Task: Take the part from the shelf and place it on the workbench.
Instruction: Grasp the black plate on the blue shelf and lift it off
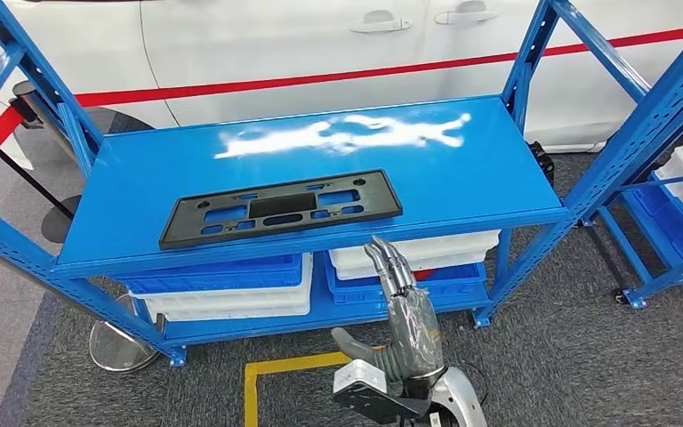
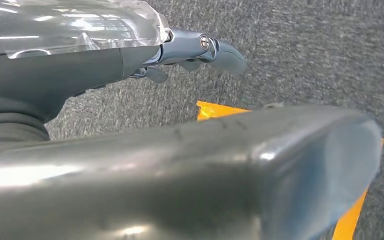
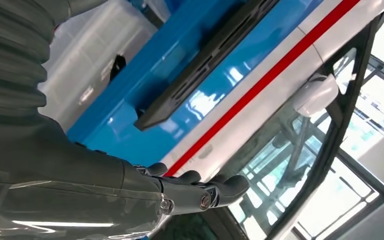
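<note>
So you're basically at the start here, nothing on the task is done yet as far as I can see. The black plastic part [image 1: 280, 209] lies flat on the top board of the blue shelf [image 1: 462, 178], near the front edge and a bit toward the left end, with the long side running along that edge. Nothing touches it.

Your right hand [image 1: 406, 316] is raised in front of the shelf, below the front edge, fingers straight and close together, holding nothing. The fingertips point up toward the edge near the right end of the part but stay short of it. From the right wrist view you can see the same thing: the fingers [image 3: 200, 187] are stretched out, with the part [image 3: 205, 65] and the shelf board off to their side.

Your left hand [image 2: 200, 50] hangs down by the grey carpet [image 2: 305, 50], with a bit of yellow floor tape [image 2: 215, 109] under it. The fingers look fairly straight with nothing in them, so I'd call it empty and loose.

What's left is pretty much everything: reach over the front edge, get a hold on the part, lift it off, turn to the workbench and put it down. I can't spot the workbench in these views, so no idea how far you have to carry it. The part is thin and flat, so getting fingers under it may be the fiddly bit.
</note>
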Robot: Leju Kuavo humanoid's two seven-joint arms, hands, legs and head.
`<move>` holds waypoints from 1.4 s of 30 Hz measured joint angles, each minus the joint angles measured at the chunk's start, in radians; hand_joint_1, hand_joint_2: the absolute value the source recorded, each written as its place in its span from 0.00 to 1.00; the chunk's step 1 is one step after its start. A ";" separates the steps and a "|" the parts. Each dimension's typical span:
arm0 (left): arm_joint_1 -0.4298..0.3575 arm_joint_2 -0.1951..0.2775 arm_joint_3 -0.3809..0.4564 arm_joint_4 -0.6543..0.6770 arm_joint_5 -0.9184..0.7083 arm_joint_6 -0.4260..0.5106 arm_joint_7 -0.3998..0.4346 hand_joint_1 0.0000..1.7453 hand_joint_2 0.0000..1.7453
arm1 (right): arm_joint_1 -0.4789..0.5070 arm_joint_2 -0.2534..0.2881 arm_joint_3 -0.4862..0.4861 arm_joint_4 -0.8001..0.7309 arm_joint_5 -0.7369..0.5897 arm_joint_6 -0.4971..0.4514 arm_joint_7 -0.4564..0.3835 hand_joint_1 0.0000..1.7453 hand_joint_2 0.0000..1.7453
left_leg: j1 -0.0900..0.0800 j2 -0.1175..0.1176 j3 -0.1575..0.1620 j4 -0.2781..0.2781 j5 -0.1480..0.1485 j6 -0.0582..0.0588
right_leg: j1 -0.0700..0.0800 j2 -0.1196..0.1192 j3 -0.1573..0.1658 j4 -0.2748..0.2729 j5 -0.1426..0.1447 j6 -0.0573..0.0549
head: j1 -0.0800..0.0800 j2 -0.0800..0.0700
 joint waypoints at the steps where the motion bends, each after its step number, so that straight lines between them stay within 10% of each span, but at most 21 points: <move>1: 0.000 0.000 0.002 0.001 -0.003 0.000 0.000 0.00 0.00 | -0.014 -0.002 0.017 0.008 0.020 -0.007 0.020 0.00 1.00 | 0.002 0.000 -0.033 0.062 -0.020 -0.003 | 0.001 0.000 0.000 0.001 -0.001 -0.001 | 0.000 0.000; 3: 0.000 0.000 0.007 0.003 -0.008 0.000 -0.001 0.00 0.00 | -0.042 -0.007 0.055 0.022 0.055 -0.018 0.064 0.00 1.00 | 0.003 0.000 -0.060 0.096 -0.005 -0.004 | 0.001 0.000 0.002 0.003 -0.003 -0.002 | 0.000 0.000; 7: -0.003 -0.001 0.011 0.004 -0.019 0.000 -0.003 0.00 0.00 | -0.107 -0.014 0.131 0.058 0.115 -0.042 0.153 0.00 1.00 | 0.000 0.000 0.038 -0.138 0.119 0.009 | 0.004 0.002 0.008 0.008 -0.012 0.010 | 0.001 0.000; 12: -0.004 -0.002 0.013 0.005 -0.031 -0.001 -0.007 0.00 0.00 | -0.179 -0.022 0.225 0.128 0.184 -0.082 0.258 0.00 1.00 | -0.002 -0.001 0.051 -0.181 0.129 0.039 | 0.004 0.002 0.001 0.018 -0.022 0.038 | 0.002 0.000; 17: -0.006 -0.004 0.019 0.006 -0.047 -0.003 -0.009 0.00 0.00 | -0.238 -0.035 0.316 0.226 0.257 -0.133 0.363 0.00 1.00 | -0.004 0.000 0.052 -0.187 0.132 0.057 | 0.005 0.002 -0.134 0.282 -0.137 0.046 | 0.003 0.000; 19: -0.006 -0.004 0.022 0.007 -0.052 -0.007 -0.010 0.00 0.00 | -0.258 -0.040 0.349 0.268 0.288 -0.154 0.401 0.00 1.00 | -0.007 -0.001 0.055 -0.185 0.130 0.058 | 0.006 0.002 -0.127 0.252 -0.093 0.041 | 0.003 0.000; 22: -0.007 -0.006 0.028 0.008 -0.058 -0.015 -0.012 0.00 0.00 | -0.289 -0.043 0.388 0.321 0.326 -0.182 0.443 0.00 1.00 | -0.012 -0.003 0.061 -0.183 0.125 0.055 | 0.011 0.002 -0.046 0.075 0.001 0.025 | 0.003 0.000; 28: -0.012 -0.010 0.036 0.011 -0.069 -0.030 -0.019 0.00 0.00 | -0.341 -0.042 0.460 0.456 0.415 -0.245 0.522 0.00 1.00 | -0.013 -0.001 0.057 -0.174 0.113 0.030 | 0.013 0.002 -0.016 -0.003 0.017 0.007 | 0.001 0.000; 33: -0.013 -0.011 0.042 0.012 -0.081 -0.048 -0.026 0.00 0.00 | -0.378 -0.037 0.504 0.589 0.490 -0.297 0.597 0.00 1.00 | 0.000 0.000 -0.064 0.083 -0.008 0.003 | 0.007 -0.004 -0.012 -0.010 0.020 -0.003 | -0.001 0.000; 35: -0.013 -0.010 0.043 0.013 -0.086 -0.060 -0.029 0.00 0.00 | -0.391 -0.037 0.516 0.639 0.518 -0.316 0.635 0.00 1.00 | 0.006 0.000 -0.066 0.077 0.022 -0.002 | 0.005 -0.003 -0.011 -0.008 0.017 -0.001 | -0.001 0.000; 38: -0.013 -0.010 0.044 0.013 -0.094 -0.075 -0.031 0.00 0.00 | -0.407 -0.035 0.521 0.683 0.549 -0.337 0.678 0.00 1.00 | 0.013 0.001 0.005 -0.075 0.112 -0.006 | 0.001 -0.001 -0.007 -0.003 0.010 0.006 | -0.001 0.000; 42: -0.014 -0.010 0.044 0.013 -0.096 -0.081 -0.031 0.00 0.00 | -0.412 -0.034 0.522 0.691 0.555 -0.342 0.687 0.00 1.00 | 0.014 0.002 0.026 -0.119 0.125 -0.007 | 0.001 -0.001 -0.006 0.000 0.008 0.009 | -0.001 0.000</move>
